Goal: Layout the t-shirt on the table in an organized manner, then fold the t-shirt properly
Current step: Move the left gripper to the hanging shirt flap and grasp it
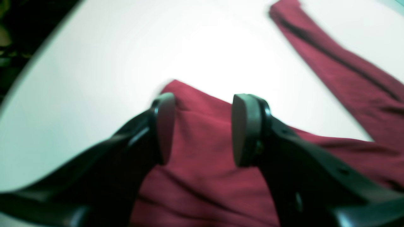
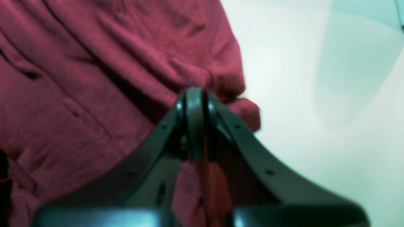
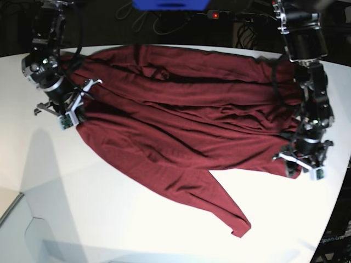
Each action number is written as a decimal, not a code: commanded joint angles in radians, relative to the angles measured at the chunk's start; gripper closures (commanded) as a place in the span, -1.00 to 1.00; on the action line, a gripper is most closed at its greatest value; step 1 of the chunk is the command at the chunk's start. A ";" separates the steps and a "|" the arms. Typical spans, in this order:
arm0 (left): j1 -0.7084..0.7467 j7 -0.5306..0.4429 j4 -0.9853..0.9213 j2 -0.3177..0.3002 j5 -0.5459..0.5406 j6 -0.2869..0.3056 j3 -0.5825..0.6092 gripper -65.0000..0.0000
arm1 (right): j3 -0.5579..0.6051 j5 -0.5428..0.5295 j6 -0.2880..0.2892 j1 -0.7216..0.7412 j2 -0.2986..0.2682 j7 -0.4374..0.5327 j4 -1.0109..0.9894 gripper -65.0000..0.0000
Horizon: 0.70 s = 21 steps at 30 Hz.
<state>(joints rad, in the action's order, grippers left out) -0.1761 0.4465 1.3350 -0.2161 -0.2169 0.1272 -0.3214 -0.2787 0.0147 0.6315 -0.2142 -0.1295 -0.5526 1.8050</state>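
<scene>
1. On the white table [image 3: 109, 219] the dark red t-shirt [image 3: 181, 120] lies spread wide, with many long wrinkles across its body.
2. One long sleeve [image 3: 227, 205] points toward the near edge of the table in the base view; the left wrist view shows it lying flat on the white surface.
3. At the left side of the base view, the right gripper [image 2: 195, 123] has its jaws pressed together and pinches a fold of the shirt at the cloth's edge.
4. Around this grip the fabric is bunched into deep folds.
5. At the right side of the base view, the left gripper [image 1: 202, 129] has its jaws spread apart above a corner of the shirt.
6. Red cloth shows between its two fingers [image 1: 243, 129], but they do not clamp it.
</scene>
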 commanded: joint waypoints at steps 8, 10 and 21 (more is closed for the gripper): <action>-0.202 -0.031 -0.137 0.113 0.001 -0.001 0.124 0.12 | -0.001 -0.015 0.003 0.015 -0.005 0.024 0.022 1.00; -0.237 -0.031 -0.190 0.129 -0.003 -0.001 0.133 0.12 | -0.001 -0.015 0.003 0.015 -0.006 0.024 0.025 1.00; -0.389 -0.142 -0.414 0.154 0.004 -0.001 0.133 0.12 | -0.004 -0.015 0.003 -0.018 -0.009 -0.062 0.029 0.54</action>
<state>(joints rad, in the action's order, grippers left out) -0.5274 0.3264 0.9043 -0.0608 -0.2115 0.1238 -0.1886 -0.2794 0.0147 0.6315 -0.2394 -0.1307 -0.6327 1.8175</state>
